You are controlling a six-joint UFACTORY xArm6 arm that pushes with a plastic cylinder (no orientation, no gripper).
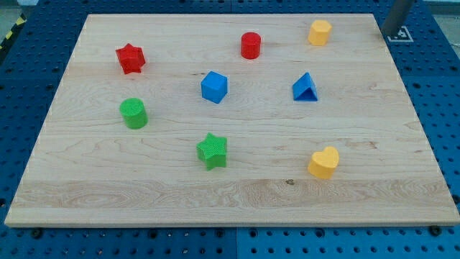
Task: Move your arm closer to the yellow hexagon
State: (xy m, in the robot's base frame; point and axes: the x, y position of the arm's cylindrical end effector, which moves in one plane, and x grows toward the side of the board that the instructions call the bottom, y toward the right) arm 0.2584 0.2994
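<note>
The yellow hexagon stands near the top right of the wooden board. My rod comes in at the view's top right corner, and my tip sits just past the board's right edge, well to the right of the yellow hexagon and at about the same height in the view. It touches no block.
A red cylinder stands left of the hexagon and a blue triangle below it. Also on the board are a blue cube, a red star, a green cylinder, a green star and a yellow heart.
</note>
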